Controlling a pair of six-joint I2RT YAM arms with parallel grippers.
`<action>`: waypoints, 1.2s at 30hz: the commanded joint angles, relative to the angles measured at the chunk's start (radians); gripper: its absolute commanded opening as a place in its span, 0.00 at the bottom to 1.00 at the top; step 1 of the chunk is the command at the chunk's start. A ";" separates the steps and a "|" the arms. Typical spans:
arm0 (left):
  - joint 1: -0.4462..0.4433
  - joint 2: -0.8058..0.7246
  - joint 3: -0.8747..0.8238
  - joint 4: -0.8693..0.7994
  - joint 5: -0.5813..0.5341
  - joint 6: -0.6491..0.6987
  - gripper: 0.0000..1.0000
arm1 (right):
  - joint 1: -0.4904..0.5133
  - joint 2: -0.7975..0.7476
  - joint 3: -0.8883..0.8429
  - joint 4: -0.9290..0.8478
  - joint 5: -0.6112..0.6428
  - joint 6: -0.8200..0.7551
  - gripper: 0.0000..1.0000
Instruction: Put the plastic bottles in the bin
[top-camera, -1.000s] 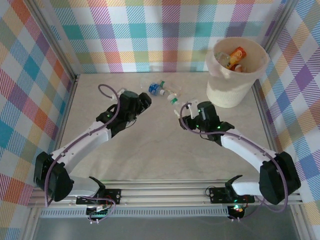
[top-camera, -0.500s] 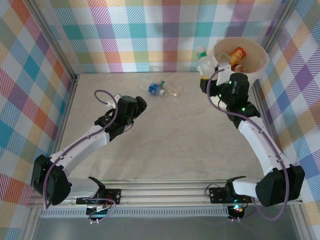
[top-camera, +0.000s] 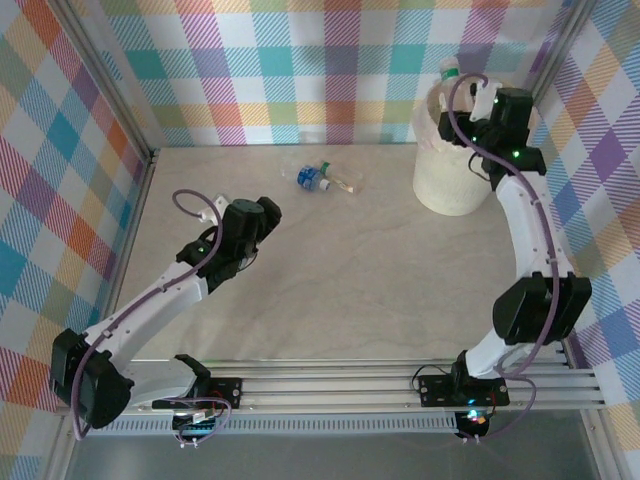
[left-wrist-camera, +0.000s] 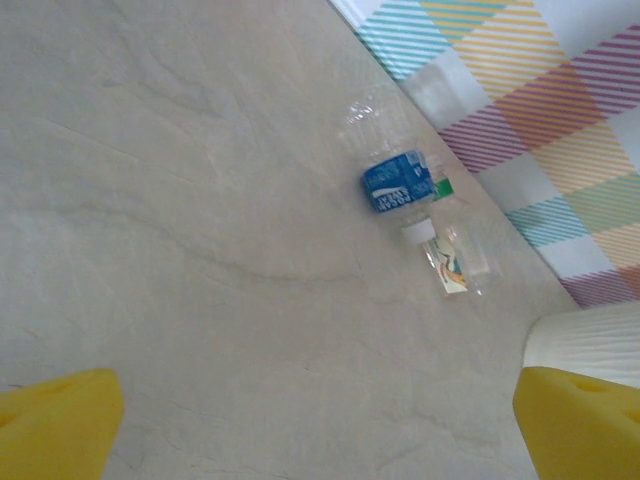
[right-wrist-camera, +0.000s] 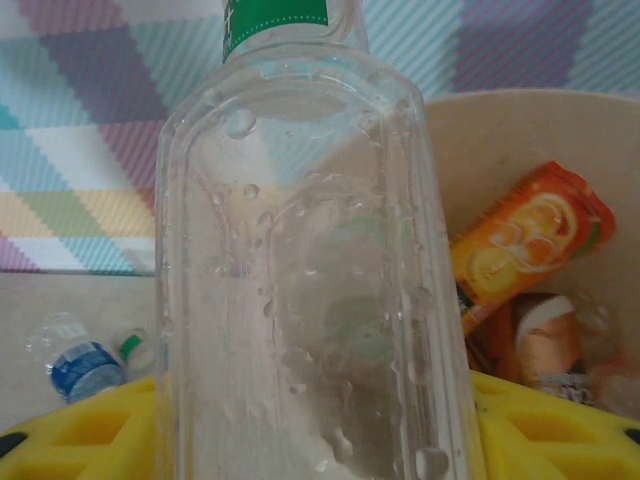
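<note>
Gripping clear bottle (right-wrist-camera: 310, 250) between fingers (right-wrist-camera: 80, 440), right gripper (right-wrist-camera: 310, 440) over bin (top-camera: 440, 185); left gripper (left-wrist-camera: 320, 430) spread wide, empty.

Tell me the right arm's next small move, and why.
Probably ease the right gripper a little farther over the middle of the bin before letting go. It is shut on the clear bottle, which hangs near the rim's left side in the top view. In the wrist view the opening, with orange bottles inside, lies to the bottle's right.
</note>
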 joint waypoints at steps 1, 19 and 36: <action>0.015 -0.047 -0.025 -0.043 -0.057 -0.009 1.00 | -0.033 0.073 0.134 -0.161 -0.009 -0.001 0.43; 0.026 -0.143 -0.114 -0.047 -0.102 -0.038 1.00 | -0.105 0.375 0.581 -0.460 0.370 0.026 0.61; 0.027 -0.060 -0.094 -0.018 -0.058 -0.031 1.00 | -0.103 0.268 0.525 -0.422 0.334 0.030 1.00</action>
